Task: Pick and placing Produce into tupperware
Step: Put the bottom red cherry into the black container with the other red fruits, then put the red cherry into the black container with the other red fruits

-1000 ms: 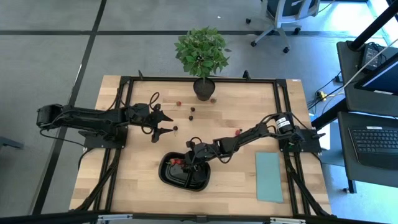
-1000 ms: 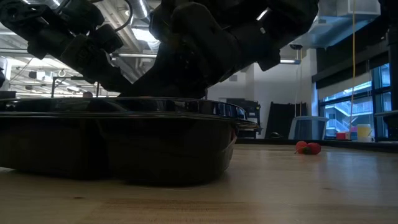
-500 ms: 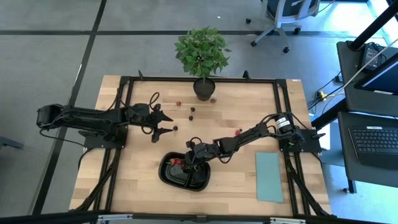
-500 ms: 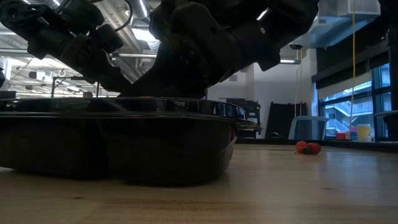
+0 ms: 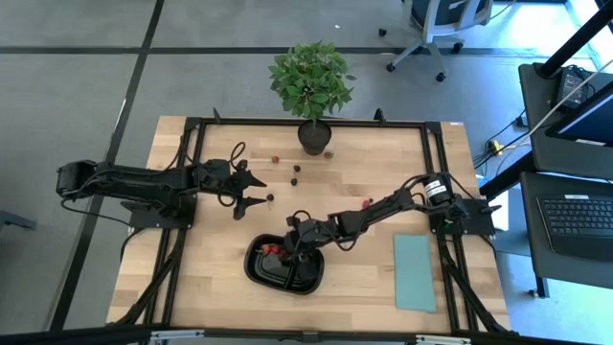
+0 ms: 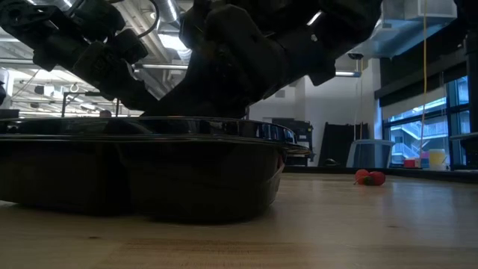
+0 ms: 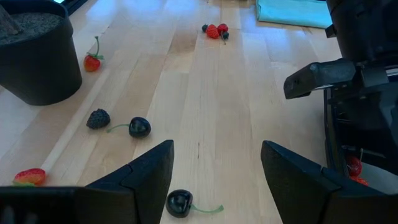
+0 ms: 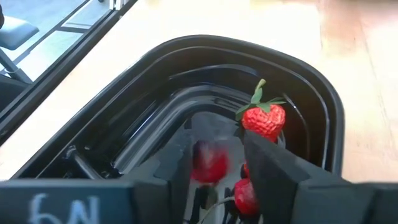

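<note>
Near the table's front edge, about midway along it, sits a black two-compartment tray (image 5: 283, 267). Over the tray's far side hangs the right gripper (image 8: 214, 163), its fingers (image 8: 268, 163) parted with a blurred red fruit (image 8: 208, 162) between them; whether they touch it cannot be told. Within the tray, the right wrist view shows one strawberry (image 8: 263, 119) with a green cap against the wall and two more red pieces (image 8: 246, 196) below the fingers.

Loose fruit on the bare wood, counted in the left wrist view: two dark cherries (image 7: 139, 127), one blackberry (image 7: 98, 118), two strawberries (image 7: 92, 61), and one small red-and-dark cluster (image 7: 215, 30) farther off.

The left gripper (image 7: 216, 176) hovers left of the table's centre, fingers spread wide and empty, with one cherry (image 7: 179, 203) lying between them.

One potted plant (image 5: 311, 84) stands at the back edge; one teal sheet (image 5: 414, 272) lies toward the front right corner.
</note>
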Controlling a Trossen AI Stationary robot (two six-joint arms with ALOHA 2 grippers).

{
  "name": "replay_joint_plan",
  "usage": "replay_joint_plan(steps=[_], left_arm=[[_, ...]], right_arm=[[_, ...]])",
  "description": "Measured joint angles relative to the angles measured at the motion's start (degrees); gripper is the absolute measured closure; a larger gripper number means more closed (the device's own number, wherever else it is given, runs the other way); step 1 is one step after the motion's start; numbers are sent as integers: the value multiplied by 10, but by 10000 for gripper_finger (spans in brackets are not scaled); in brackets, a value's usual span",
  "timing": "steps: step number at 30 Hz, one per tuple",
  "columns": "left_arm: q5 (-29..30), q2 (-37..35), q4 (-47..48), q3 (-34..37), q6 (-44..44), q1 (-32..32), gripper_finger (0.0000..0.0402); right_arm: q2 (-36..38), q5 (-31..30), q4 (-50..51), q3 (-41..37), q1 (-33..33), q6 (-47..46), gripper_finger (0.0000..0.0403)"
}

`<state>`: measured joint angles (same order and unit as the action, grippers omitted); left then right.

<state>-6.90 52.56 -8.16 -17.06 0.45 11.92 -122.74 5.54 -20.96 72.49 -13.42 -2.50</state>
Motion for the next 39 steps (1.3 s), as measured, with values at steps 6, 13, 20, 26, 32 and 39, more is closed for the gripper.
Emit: replay_joint_plan(steps=[6, 13, 20, 26, 32, 39], left_arm=[[0, 0, 0, 0, -1, 0, 166], [0, 0, 1, 0, -2, 0, 166], [0, 0, 2, 0, -2, 0, 166], [0, 0, 6, 0, -3, 0, 166], [0, 0, 16, 0, -17, 0, 166], [0, 0, 20, 0, -18, 0, 166]], right_arm=[[0, -1, -1, 0, 4, -7, 199], [24, -7, 39, 0, 11, -23, 174], [139, -7, 247, 0, 30, -124, 178], [241, -92, 530, 0, 52, -260, 179], [287, -210, 758, -6, 76, -405, 179], [291, -214, 796, -64, 89, -443, 179]])
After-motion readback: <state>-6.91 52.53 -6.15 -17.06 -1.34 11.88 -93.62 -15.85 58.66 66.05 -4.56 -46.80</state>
